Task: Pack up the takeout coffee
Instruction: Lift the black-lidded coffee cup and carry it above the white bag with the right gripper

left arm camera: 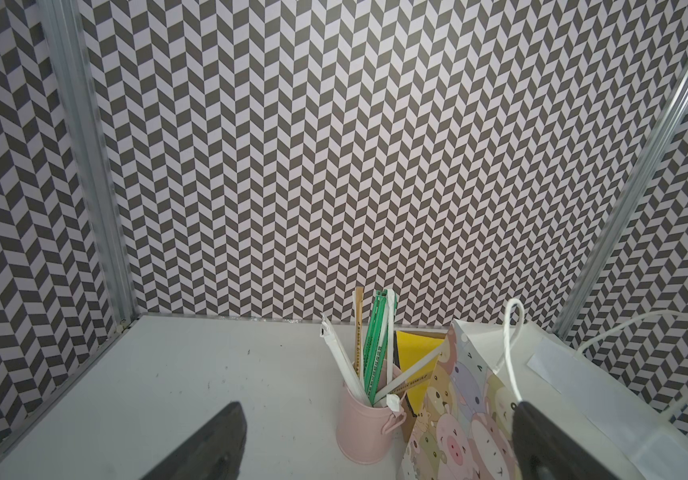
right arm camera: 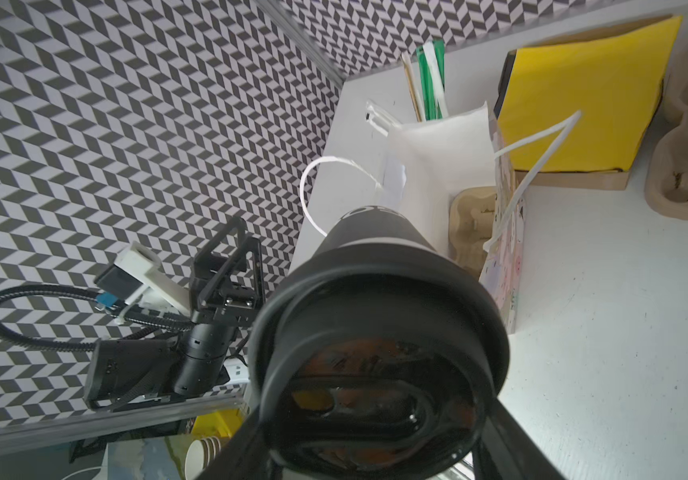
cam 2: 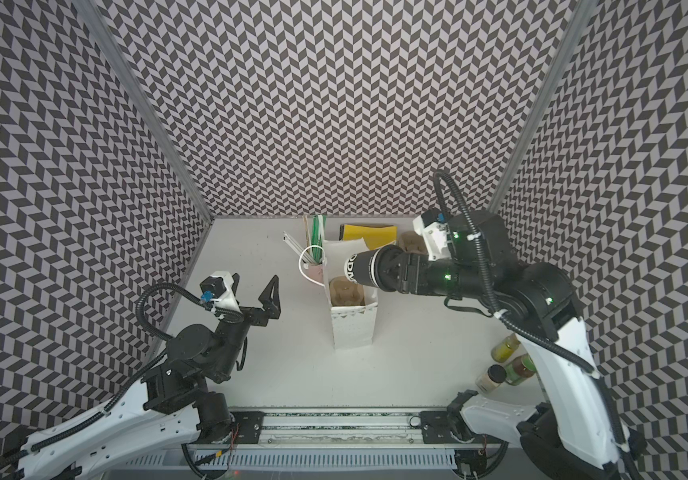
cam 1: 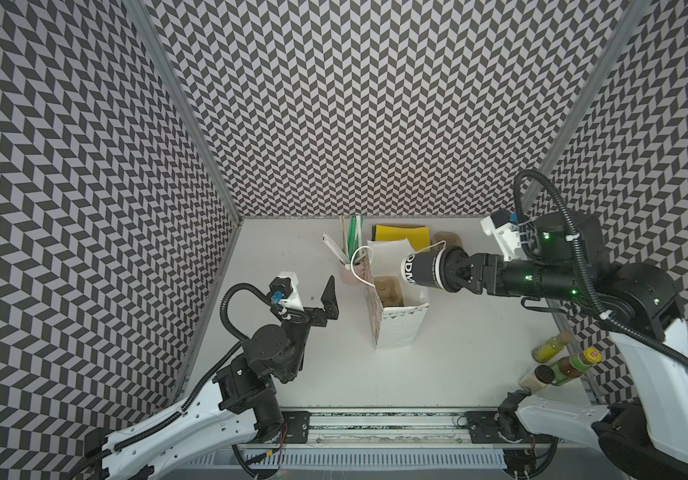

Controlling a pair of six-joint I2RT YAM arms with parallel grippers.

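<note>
- The takeout coffee (cam 1: 421, 270) is clamped at its lid end by the right gripper (cam 1: 448, 272) and is held sideways over the open paper bag (cam 1: 396, 328).
- The left gripper (cam 1: 313, 299) is spread wide and empty.

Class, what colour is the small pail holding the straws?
Pale pink pail; clearest in the left wrist view.

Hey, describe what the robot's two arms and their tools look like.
Left arm and right arm: white shells, black joints, black ribbed cable hoses, white wrist camera mounts with blue plugs. Green lights dot the right arm. Left tool: black, open-framed triangular fingers; right tool black too.
</note>
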